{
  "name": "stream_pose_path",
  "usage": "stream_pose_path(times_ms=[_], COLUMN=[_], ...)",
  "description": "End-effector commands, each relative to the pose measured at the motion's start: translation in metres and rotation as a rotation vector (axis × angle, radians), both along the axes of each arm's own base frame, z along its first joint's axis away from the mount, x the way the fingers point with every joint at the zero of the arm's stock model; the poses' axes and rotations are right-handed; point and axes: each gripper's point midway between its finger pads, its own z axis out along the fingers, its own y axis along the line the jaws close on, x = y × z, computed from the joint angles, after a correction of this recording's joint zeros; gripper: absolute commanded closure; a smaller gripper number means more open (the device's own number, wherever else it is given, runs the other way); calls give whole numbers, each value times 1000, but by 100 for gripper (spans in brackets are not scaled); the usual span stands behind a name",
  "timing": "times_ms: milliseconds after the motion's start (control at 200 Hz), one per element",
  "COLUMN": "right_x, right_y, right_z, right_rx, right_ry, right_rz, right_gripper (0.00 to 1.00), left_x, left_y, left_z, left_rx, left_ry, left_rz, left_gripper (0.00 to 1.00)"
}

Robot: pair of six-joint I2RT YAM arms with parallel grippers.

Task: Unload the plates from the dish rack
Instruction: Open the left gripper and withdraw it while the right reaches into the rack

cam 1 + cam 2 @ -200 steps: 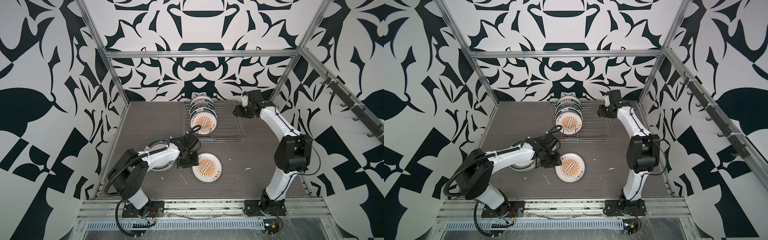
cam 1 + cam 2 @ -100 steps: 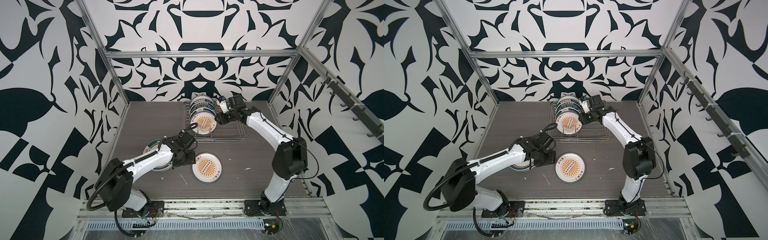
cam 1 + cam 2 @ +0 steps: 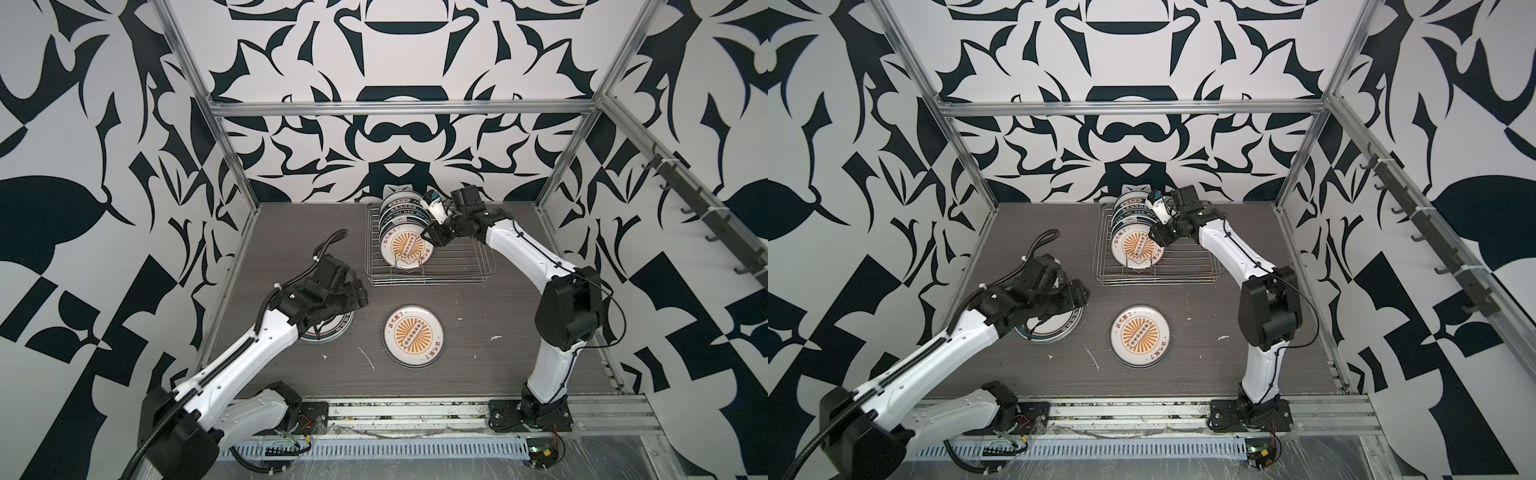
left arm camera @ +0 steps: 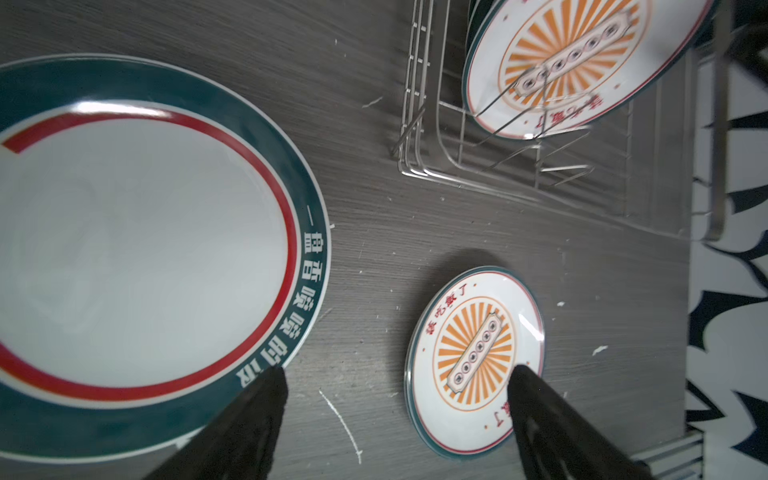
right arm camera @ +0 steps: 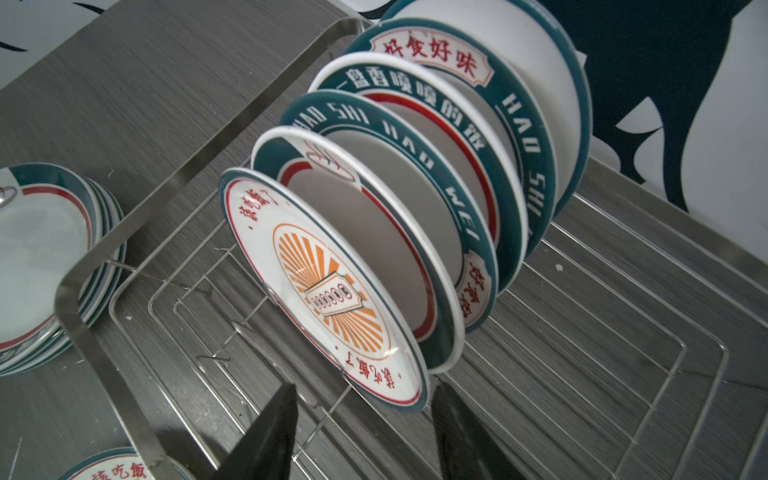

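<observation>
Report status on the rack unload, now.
Left gripper open, empty, by the teal-rimmed stack. Right gripper open at front sunburst plate's edge, not clamped. Six plates upright in dish rack. Nothing in the way.

Plates white, teal rims, orange sunburst; rack silver.

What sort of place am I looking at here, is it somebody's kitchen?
Probably a robot test booth, not a kitchen: a left arm and a right arm mounted on a metal rail, boldly patterned walls on an aluminium frame, and a dish rack of plates as props.
</observation>
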Motion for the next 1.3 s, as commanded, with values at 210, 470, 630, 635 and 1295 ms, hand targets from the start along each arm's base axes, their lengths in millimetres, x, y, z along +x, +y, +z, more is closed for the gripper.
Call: stream_pose_path(times_ms=[210, 470, 630, 635, 1295], right_x=[13, 17, 20, 20, -5], right_y=[11, 17, 19, 20, 25], right_z=[19, 14, 10, 10, 3], right_rx=[-6, 8, 8, 8, 54], right_ry=[-59, -42, -25, -24, 42], right_rz=[80, 94, 99, 99, 167], right_gripper=[46, 48, 49, 49, 76], left_x=[-1, -2, -2, -2, -2], left_y=[27, 35, 37, 37, 42], left_z=[14, 15, 11, 11, 4], left_rx=[-21, -15, -3, -4, 19], left_ry=[-153, -181, -176, -176, -177], left_rz=[95, 122, 134, 133, 149], left_gripper=[6, 5, 5, 5, 4])
